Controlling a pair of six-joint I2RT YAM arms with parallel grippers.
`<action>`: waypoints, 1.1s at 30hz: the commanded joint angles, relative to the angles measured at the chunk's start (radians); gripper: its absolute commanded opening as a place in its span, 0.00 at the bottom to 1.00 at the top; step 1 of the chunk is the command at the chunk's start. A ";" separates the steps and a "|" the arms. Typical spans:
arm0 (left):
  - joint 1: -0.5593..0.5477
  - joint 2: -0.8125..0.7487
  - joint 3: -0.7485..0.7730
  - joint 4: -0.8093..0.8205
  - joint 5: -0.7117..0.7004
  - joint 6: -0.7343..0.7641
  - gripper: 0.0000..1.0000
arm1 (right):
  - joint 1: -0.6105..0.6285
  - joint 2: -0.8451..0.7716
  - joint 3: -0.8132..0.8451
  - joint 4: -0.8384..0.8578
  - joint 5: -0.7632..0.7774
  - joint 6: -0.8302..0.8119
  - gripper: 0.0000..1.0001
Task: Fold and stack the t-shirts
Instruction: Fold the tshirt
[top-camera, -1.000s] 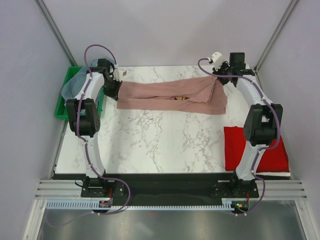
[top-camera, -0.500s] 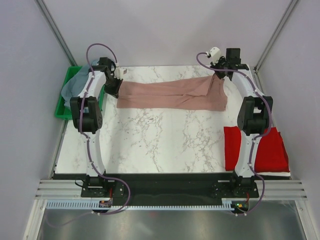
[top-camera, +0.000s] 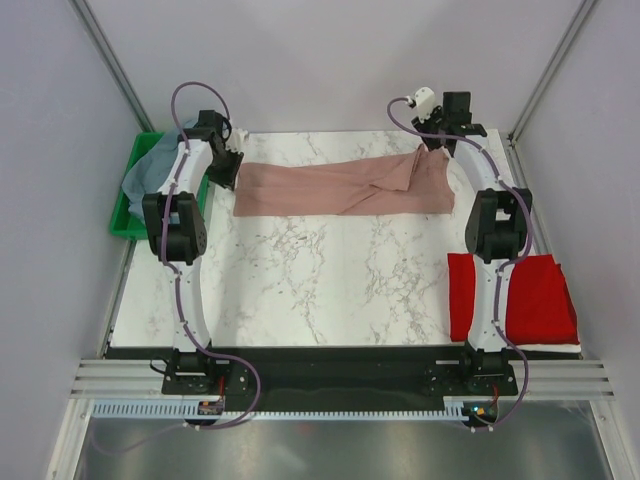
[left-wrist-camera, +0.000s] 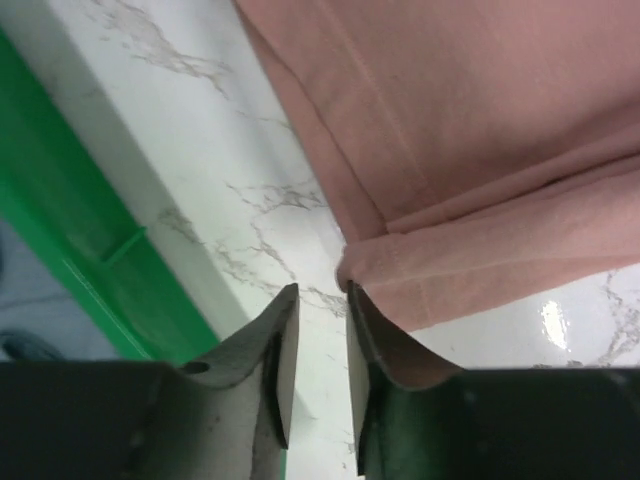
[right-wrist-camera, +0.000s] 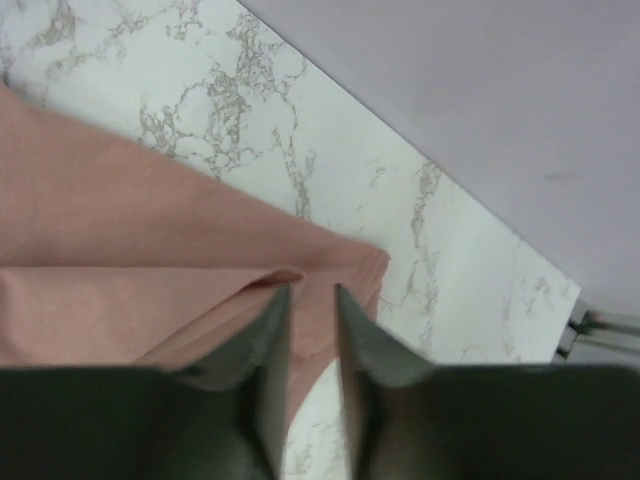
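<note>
The dusty-pink t-shirt (top-camera: 330, 188) lies as a long folded strip across the far part of the marble table, its print hidden. My left gripper (top-camera: 232, 162) sits at the strip's left end; in the left wrist view it (left-wrist-camera: 320, 300) is open, the shirt's corner (left-wrist-camera: 480, 130) just beside one finger. My right gripper (top-camera: 432, 150) hovers over the right end, open, with the pink cloth (right-wrist-camera: 120, 260) lying beneath it (right-wrist-camera: 311, 295). The red t-shirt (top-camera: 545, 300) lies folded at the table's right edge. A grey-blue t-shirt (top-camera: 145, 170) rests in the bin.
A green plastic bin (top-camera: 122, 215) stands on the table's far left corner, close to my left gripper, and its rim (left-wrist-camera: 90, 260) shows in the left wrist view. The back wall (right-wrist-camera: 500, 100) rises just beyond the table's far edge.
Both grippers went from shut to open and let go of the pink t-shirt. The strip now lies narrower, its print covered. The right arm shifted slightly toward the back.
</note>
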 joint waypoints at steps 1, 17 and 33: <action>-0.001 -0.035 0.077 0.070 -0.071 -0.052 0.35 | 0.024 -0.035 0.045 0.063 0.075 0.071 0.41; -0.138 -0.063 -0.109 0.046 0.038 0.016 0.29 | 0.036 -0.257 -0.334 -0.066 -0.140 0.082 0.51; -0.138 0.066 -0.056 0.038 -0.022 0.000 0.27 | 0.046 -0.055 -0.188 -0.144 -0.183 0.110 0.56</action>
